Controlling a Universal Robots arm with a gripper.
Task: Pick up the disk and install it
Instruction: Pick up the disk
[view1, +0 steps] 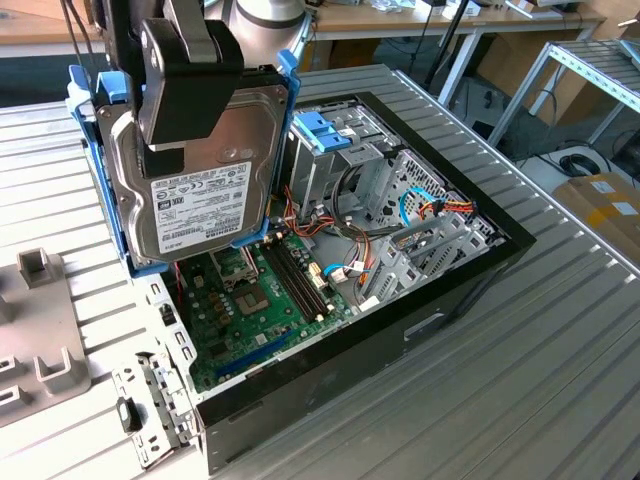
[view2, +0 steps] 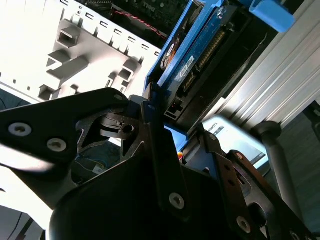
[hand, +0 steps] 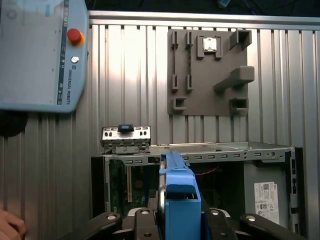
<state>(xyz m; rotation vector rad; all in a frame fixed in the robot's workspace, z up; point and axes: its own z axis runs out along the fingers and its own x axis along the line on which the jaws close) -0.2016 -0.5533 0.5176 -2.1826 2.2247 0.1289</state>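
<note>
In the exterior view the disk, a dark-grey drive with a white label in a light-blue carrier rail, hangs upright above the left side of the open computer case. My gripper is shut on it from above, one black finger lying across its labelled face. In the second wrist view the disk is edge-on between the black fingers. In the first wrist view the blue rail stands over the case's rim.
A deeper-blue latch on a silver cage sits inside the case beside cables and the motherboard. A grey fixture plate and a small metal bracket lie on the ribbed table. A teach pendant and a hand show nearby.
</note>
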